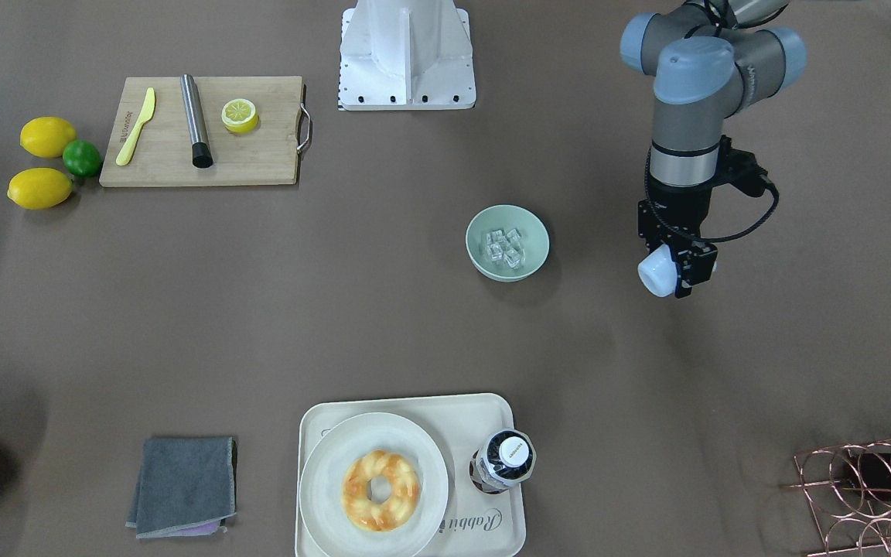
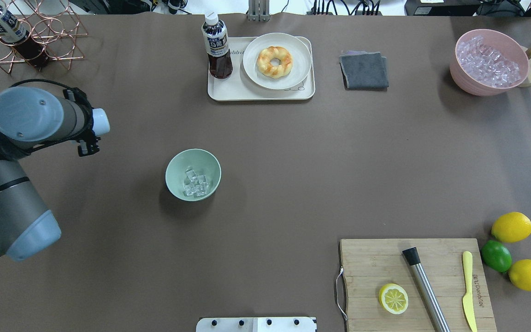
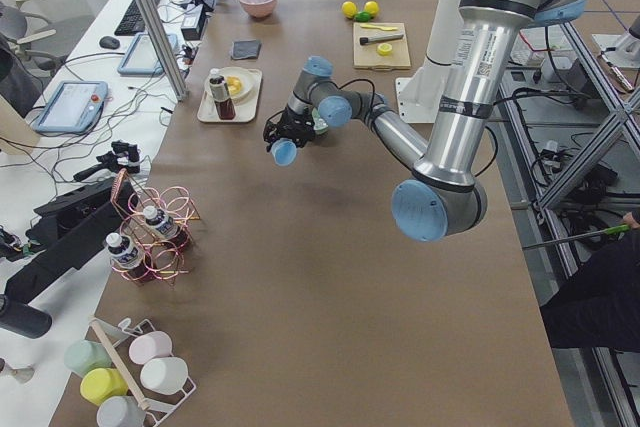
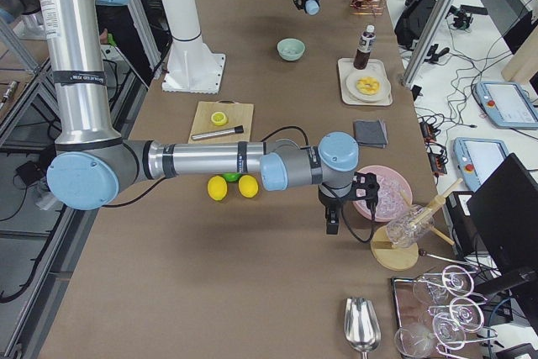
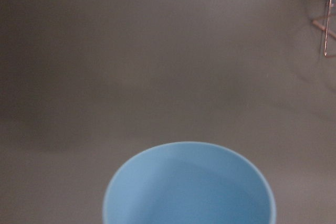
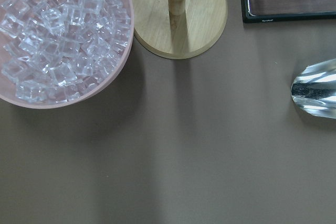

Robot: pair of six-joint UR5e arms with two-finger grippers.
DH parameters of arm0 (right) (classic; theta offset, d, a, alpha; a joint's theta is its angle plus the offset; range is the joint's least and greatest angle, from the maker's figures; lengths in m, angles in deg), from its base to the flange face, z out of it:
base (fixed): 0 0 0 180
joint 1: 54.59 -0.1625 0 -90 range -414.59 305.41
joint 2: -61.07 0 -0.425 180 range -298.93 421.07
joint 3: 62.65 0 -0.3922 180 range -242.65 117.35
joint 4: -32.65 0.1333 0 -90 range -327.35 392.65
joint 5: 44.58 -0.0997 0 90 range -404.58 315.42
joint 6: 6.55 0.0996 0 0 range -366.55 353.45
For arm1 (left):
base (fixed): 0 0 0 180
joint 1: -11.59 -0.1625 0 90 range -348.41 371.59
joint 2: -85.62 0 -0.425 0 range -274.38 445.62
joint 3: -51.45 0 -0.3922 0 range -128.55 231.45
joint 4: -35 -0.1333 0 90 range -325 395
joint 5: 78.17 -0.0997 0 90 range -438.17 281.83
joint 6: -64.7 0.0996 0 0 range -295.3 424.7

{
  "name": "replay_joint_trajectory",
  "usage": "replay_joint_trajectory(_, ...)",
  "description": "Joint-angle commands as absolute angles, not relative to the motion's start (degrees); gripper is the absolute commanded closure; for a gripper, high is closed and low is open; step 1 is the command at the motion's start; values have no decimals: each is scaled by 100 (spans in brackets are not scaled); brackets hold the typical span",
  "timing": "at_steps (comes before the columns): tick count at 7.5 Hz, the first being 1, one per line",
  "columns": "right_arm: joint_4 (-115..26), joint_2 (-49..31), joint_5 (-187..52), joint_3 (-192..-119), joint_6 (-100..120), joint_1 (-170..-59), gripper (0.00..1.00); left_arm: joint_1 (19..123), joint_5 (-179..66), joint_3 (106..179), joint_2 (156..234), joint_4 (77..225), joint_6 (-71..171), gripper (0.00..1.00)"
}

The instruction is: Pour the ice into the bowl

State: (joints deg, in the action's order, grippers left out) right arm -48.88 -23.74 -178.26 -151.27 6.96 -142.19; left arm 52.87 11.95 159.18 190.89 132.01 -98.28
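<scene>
The pale mint-green bowl [image 1: 532, 230] stands near the table's middle, with several clear ice cubes [image 1: 505, 247] lying in it. It also shows in the overhead view [image 2: 175, 171] with the ice [image 2: 196, 185]. My left gripper [image 1: 679, 271] is shut on a light blue cup [image 1: 656, 273] and holds it above the table, apart from the bowl on the robot's left. In the left wrist view the cup [image 5: 189, 190] shows no ice inside. My right gripper [image 4: 332, 218] hangs beside the pink tub; it is open.
The pink tub of ice [image 2: 489, 64] stands far right, next to a wooden stand [image 6: 178, 22] and a metal scoop [image 6: 315, 90]. A tray [image 2: 228, 87] holds a doughnut plate and a bottle. A grey cloth [image 2: 363, 69], a cutting board [image 2: 367, 263] and a wire rack [image 2: 39, 32] lie around.
</scene>
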Motion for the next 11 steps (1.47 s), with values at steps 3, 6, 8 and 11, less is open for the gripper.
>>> replay_joint_trajectory(3,-6005,-1699,-17756,-15501,1020,-13994,1,5624,1376,16071,18329,10431,-9183,52)
replay_joint_trajectory(6,-6104,-1102,-17599,-15555,2065,-13451,1,5598,1019,15300,18116,9146,-8142,52)
replay_joint_trajectory(8,-6165,-680,-17300,-15721,3031,-12871,1,5624,577,14711,17845,9221,-7516,52)
replay_joint_trajectory(11,-6612,171,-16809,-15792,4035,-11887,1,5581,15,13859,17492,10150,-7092,52)
